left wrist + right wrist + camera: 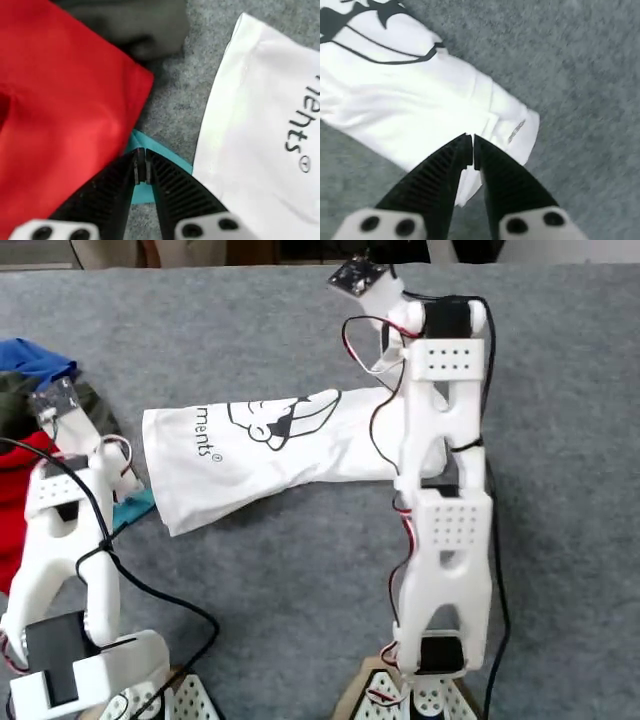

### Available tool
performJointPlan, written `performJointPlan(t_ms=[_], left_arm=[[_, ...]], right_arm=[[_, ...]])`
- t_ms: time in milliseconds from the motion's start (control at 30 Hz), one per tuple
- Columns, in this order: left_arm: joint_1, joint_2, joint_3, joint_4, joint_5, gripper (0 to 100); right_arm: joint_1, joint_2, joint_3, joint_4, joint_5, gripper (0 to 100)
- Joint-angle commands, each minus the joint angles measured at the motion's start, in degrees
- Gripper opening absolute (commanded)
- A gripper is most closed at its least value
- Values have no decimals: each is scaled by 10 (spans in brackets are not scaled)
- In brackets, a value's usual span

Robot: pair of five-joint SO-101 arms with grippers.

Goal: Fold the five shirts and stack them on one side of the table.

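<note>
High view has the white shirt (250,455) lying mid-tabletop (560,390), folded into a long strip with the print facing up, so we'd call that one half done. It looks like it needs a crosswise fold before it can go on a stack. The other four sit bunched at the left edge: blue shirt (35,355), a dark one (135,25), red shirt (60,100), and a teal shirt (167,157) peeking out between the red and the white. We honestly can't tell whether those are properly folded or just heaped.

Left gripper (142,167) hangs over the teal edge with its fingers pressed together, and we see no cloth between them. Right gripper (471,145) sits over the far end of the white shirt, fingers closed too. Whether it's pinching fabric, we can't say. Our guess: plenty left to do.
</note>
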Motion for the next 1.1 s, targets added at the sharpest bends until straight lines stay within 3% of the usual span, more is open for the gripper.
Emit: performJointPlan(t_ms=[0, 100, 300, 567, 800, 1067], left_arm=[[12, -12, -103, 113, 0, 21], [24, -10, -182, 198, -1, 28], [57, 60, -292, 289, 3, 164], [60, 298, -495, 366, -1, 167], [57, 475, -706, 473, 2, 168], [56, 623, -829, 488, 4, 168]], right_arm=[[-3, -136, 163, 12, -65, 5], [2, -176, 266, -7, -78, 5], [35, -145, 330, -123, -134, 5], [57, -101, 330, -215, -180, 5], [184, -88, 344, -347, -184, 5], [211, -53, 344, -401, -184, 5]])
